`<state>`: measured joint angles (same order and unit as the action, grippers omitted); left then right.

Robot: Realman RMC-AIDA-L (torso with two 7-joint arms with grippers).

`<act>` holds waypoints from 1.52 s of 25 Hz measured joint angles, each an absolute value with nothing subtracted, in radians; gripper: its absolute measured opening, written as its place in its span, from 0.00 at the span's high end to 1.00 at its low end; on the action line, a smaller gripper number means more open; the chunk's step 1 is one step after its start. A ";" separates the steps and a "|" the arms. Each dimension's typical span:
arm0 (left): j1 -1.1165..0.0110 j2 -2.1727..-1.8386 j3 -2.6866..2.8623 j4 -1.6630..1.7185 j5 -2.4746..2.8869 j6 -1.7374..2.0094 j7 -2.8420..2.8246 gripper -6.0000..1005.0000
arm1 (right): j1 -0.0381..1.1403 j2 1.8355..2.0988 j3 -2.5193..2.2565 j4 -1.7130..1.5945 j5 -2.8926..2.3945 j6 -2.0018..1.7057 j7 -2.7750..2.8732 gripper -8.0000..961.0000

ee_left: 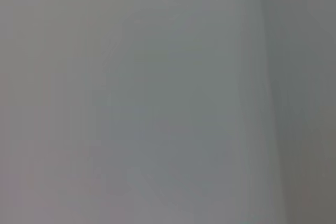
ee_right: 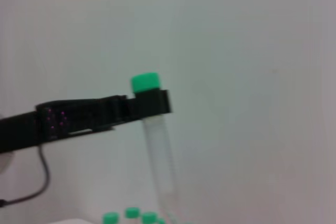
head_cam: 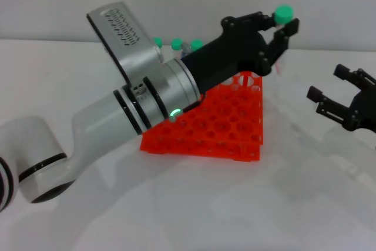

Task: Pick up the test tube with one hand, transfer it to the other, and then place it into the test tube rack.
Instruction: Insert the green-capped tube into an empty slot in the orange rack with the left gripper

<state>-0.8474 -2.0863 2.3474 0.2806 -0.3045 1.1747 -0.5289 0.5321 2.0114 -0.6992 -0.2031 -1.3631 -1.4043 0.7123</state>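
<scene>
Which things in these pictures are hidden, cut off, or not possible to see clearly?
- Left wrist view: only a blank grey surface; nothing of the task shows.
- Head view: the left end effector hides most of the test tube; only its green cap is plain.
- Head view: the left arm covers the far-left part of the rack and the bodies of the other tubes.
- Head view: the right end effector is cut off by the picture's edge.

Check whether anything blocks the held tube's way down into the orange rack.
Nothing visible does. The left gripper holds the clear green-capped test tube upright above the far edge of the orange-red plastic rack; at least four other green-capped tubes stand farther left.
</scene>
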 joint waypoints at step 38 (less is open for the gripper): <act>-0.525 -2.107 2.419 0.705 -1.207 0.889 0.409 0.78 | 0.492 2.006 -0.692 -0.301 -1.253 -1.194 0.703 0.14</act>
